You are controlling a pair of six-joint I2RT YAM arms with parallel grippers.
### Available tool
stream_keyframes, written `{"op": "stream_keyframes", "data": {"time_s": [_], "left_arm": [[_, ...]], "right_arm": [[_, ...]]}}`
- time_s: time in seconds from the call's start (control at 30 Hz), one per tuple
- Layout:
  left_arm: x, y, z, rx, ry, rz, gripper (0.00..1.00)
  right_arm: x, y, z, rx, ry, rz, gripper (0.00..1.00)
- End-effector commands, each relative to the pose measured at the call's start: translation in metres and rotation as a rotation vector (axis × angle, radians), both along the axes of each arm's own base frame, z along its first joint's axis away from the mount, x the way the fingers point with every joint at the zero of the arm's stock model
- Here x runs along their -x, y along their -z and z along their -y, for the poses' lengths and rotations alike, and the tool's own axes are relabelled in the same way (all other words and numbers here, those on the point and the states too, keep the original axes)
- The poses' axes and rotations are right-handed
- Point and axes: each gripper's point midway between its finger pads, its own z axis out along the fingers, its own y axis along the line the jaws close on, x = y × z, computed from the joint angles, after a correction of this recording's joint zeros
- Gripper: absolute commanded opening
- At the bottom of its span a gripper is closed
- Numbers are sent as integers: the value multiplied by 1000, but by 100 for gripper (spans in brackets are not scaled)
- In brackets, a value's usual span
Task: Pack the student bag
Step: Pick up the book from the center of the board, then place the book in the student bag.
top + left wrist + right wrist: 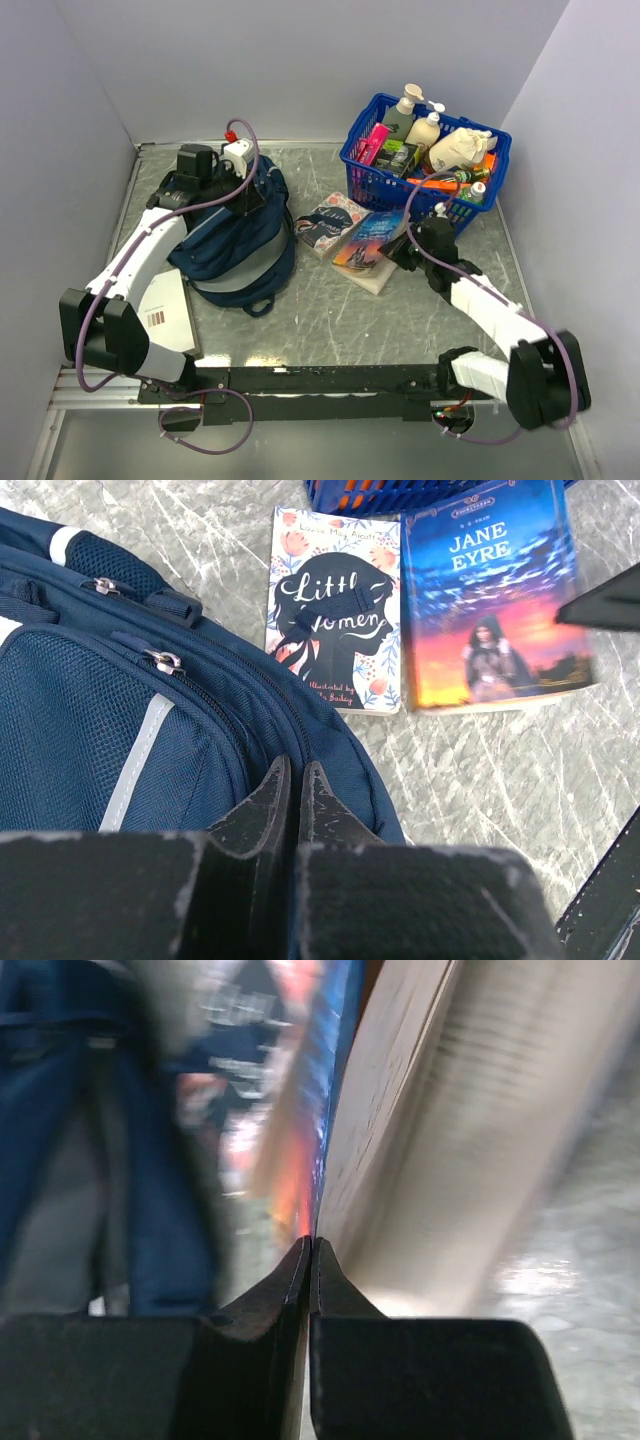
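The student bag (235, 250), navy with grey trim, lies at the left of the table. My left gripper (252, 198) sits on its upper right edge. In the left wrist view the gripper (295, 770) is shut, pinching navy fabric of the bag (80, 730). A Jane Eyre book (368, 238) lies to the right of the bag. My right gripper (403, 245) is at that book's right edge. In the right wrist view the gripper (311, 1245) is shut on the book's blue-orange cover (330, 1090), lifted off the pages (430, 1110).
A Little Women book (328, 222) lies between the bag and Jane Eyre (490, 600). A blue plastic basket (375, 178) of bottles and boxes stands at the back right. A white flat item (165, 315) lies under the left arm. Walls close in on three sides.
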Motion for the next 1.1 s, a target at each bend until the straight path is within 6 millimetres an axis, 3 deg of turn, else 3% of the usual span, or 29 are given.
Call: {"op": "stream_keyframes", "data": {"time_s": [0.0,0.23,0.3,0.33,0.4,0.43,0.5,0.53,0.6,0.63,0.7,0.73,0.9,1.07], "left_arm": [[6,-59,15,82,79,182,1],[3,-61,16,86,71,184,1],[3,-63,17,93,72,183,1],[3,-63,17,96,71,184,1],[4,-66,16,96,69,191,1],[5,-67,15,95,65,193,1],[6,-66,14,92,63,197,1],[7,-69,14,94,63,205,1],[7,-67,13,91,59,204,1],[6,-67,12,89,52,205,1],[6,-67,11,87,43,211,1],[6,-67,10,85,38,214,1],[8,-67,8,80,31,222,1],[4,-72,2,87,-4,234,1]], "right_arm": [[-1,-97,-22,-127,-81,276,0],[37,-168,-65,-200,-263,388,0],[38,-190,-77,-207,-298,418,0],[42,-212,-86,-225,-330,454,0],[40,-224,-99,-227,-366,463,0],[43,-250,-107,-236,-392,511,0],[36,-257,-118,-220,-412,512,0],[36,-278,-122,-219,-429,557,0],[27,-277,-138,-215,-459,534,0],[27,-291,-144,-237,-472,555,0],[21,-290,-163,-248,-503,539,0],[20,-303,-168,-256,-509,562,0],[12,-286,-212,-288,-583,510,0],[-4,-240,-249,-285,-641,408,0]]}}
